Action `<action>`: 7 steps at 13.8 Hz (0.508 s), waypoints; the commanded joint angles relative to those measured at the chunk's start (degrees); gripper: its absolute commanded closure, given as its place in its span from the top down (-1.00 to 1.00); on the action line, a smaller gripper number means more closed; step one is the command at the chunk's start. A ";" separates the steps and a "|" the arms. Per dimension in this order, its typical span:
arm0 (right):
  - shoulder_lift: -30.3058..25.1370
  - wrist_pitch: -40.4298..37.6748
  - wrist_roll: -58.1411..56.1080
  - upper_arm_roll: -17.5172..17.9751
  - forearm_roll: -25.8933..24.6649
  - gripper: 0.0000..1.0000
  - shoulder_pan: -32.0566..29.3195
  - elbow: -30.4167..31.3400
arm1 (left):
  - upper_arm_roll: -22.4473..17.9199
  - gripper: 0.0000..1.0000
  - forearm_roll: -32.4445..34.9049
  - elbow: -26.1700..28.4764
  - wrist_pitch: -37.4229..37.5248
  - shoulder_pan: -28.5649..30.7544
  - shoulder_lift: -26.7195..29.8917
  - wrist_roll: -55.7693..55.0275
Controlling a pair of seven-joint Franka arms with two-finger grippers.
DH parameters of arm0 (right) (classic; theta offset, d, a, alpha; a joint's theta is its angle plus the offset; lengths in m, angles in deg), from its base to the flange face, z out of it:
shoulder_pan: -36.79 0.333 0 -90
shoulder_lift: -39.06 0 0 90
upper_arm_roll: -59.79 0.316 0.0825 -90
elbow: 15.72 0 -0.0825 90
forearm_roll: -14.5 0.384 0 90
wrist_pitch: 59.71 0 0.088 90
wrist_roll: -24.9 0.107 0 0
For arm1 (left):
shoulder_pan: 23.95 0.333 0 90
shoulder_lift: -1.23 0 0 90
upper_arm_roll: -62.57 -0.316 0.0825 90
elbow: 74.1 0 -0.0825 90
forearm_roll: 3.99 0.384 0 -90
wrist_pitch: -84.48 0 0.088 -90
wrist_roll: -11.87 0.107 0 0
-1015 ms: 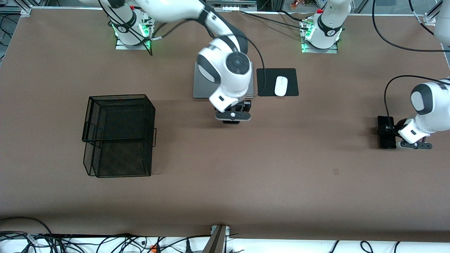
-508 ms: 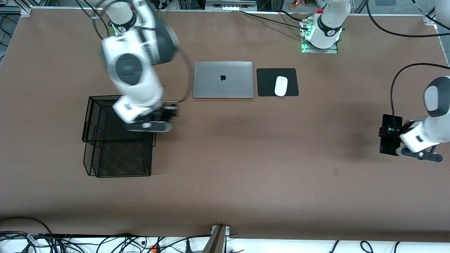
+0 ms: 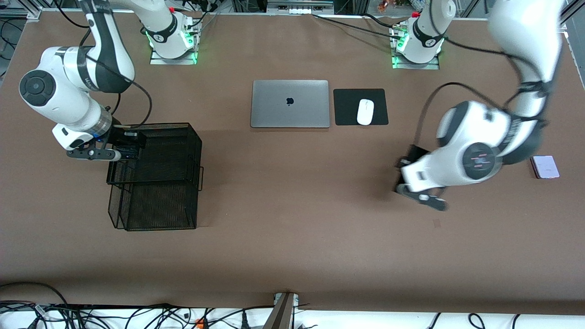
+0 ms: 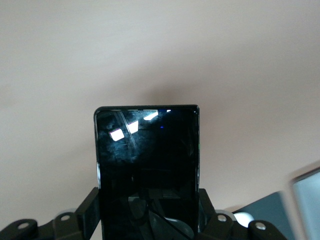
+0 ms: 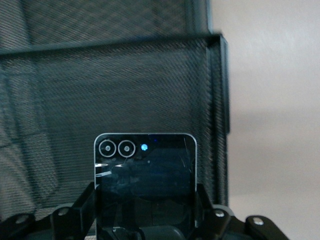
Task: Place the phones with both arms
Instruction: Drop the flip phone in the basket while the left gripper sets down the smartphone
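My right tool [image 3: 119, 152] gripped the black flip phone [image 5: 145, 175] over the mesh basket, and my left tool [image 3: 413, 185] gripped the slab phone [image 4: 147, 165] over the table [image 3: 292, 228].

The worktop [image 3: 292, 237] is a flat, even brown. On it stands a black wire-mesh basket [image 3: 155, 176], its walls a fine see-through grid. A matte silver laptop [image 3: 289, 103] carries a small black logo, and a glossy white computer mouse [image 3: 365, 111] lies on a plain black mouse pad [image 3: 349, 107]. The small squarish flip phone [image 3: 545, 166] is pale lilac-white. The squarish black flip phone [image 5: 145, 180] has a thin silvery edge, two silver-ringed lenses and a blue dot. The long slim slab phone [image 4: 147, 170] is glossy black with white glints.
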 commanded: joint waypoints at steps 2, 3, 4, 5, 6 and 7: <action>3.45 2.49 -0.45 -0.25 1.99 -0.79 -1.31 0.08 | -0.95 -0.27 -1.59 -1.79 -10.13 -12.82 -5.85 -16.71; 3.80 2.40 -0.54 -0.25 2.52 -0.67 -1.31 -0.01 | -1.04 -0.27 -0.98 -1.79 -13.56 -16.07 -7.44 -22.95; 3.98 2.31 -0.54 -0.25 2.88 -0.60 -1.31 -0.19 | -1.56 -0.27 -0.98 -1.88 -17.60 -19.93 -9.02 -29.02; 4.51 2.31 -0.54 -0.25 3.05 -0.60 -1.31 -0.45 | -2.61 -0.27 -1.06 -1.88 -21.03 -22.50 -10.17 -33.78; 4.60 2.22 -0.54 -0.16 3.58 -0.60 -1.05 -0.80 | -3.14 -0.27 -1.07 -1.79 -23.42 -24.26 -11.22 -36.70; 4.69 2.22 -0.71 -0.07 3.67 -0.49 -1.05 -1.07 | -3.24 -0.27 -1.07 -1.88 -24.83 -25.76 -12.28 -39.34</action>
